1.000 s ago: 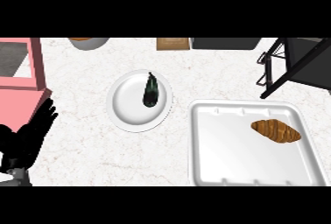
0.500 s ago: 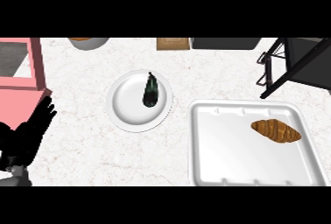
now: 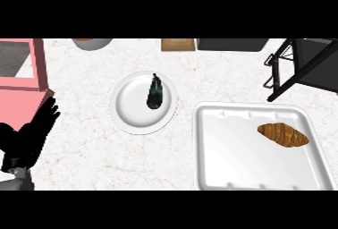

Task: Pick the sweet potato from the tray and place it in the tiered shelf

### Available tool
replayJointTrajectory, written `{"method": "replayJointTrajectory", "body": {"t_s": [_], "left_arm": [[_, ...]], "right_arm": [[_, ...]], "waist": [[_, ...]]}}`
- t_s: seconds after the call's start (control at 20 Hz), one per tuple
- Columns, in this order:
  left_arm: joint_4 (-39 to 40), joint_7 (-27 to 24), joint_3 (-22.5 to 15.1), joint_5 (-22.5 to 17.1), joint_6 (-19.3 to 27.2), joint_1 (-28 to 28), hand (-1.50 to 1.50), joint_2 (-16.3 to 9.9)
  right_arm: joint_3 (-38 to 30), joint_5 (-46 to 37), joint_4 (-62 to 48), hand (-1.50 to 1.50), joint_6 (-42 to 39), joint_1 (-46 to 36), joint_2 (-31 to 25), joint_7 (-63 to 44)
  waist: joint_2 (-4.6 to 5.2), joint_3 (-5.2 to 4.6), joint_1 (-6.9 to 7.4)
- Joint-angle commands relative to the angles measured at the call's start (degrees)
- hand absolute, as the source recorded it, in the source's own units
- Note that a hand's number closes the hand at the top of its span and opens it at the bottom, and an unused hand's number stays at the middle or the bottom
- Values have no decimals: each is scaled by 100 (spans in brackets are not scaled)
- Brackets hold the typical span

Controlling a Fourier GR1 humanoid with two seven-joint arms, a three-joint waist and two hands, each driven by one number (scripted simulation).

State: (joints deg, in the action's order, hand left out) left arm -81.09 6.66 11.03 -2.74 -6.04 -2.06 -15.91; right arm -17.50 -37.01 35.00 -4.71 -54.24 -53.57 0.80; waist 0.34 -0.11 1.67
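Left hand point(image 3: 33, 134) seen resting at lower left, fingers straight, nothing held; right hand not seen | sweet potato point(image 3: 282, 134) lies ungrasped in right half of white tray point(image 3: 231, 170) on worktop point(image 3: 86, 152) | tiered shelf point(image 3: 300, 67) beyond tray, upper right | step judged: approach from above, fingers closed across tuber's short axis.
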Motion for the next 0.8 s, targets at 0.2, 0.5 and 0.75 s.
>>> {"method": "replayJointTrajectory", "body": {"t_s": [0.2, 0.5, 0.75], "left_arm": [[-281, -75, -154, 176, 106, 323, 0, 216], [-200, 91, 90, -4, 15, 173, 0, 34], [97, 12, 211, -44, -67, 23, 0, -62]], "right_arm": [[-430, 314, -869, -150, 71, -391, -54, 698], [-1006, 930, -1338, -150, -447, -599, -158, 551], [-1489, 1515, -1333, -150, -1060, -796, -499, 430]], "waist": [[5, 18, -11], [-2, 19, -43], [-24, 13, -153]]}}
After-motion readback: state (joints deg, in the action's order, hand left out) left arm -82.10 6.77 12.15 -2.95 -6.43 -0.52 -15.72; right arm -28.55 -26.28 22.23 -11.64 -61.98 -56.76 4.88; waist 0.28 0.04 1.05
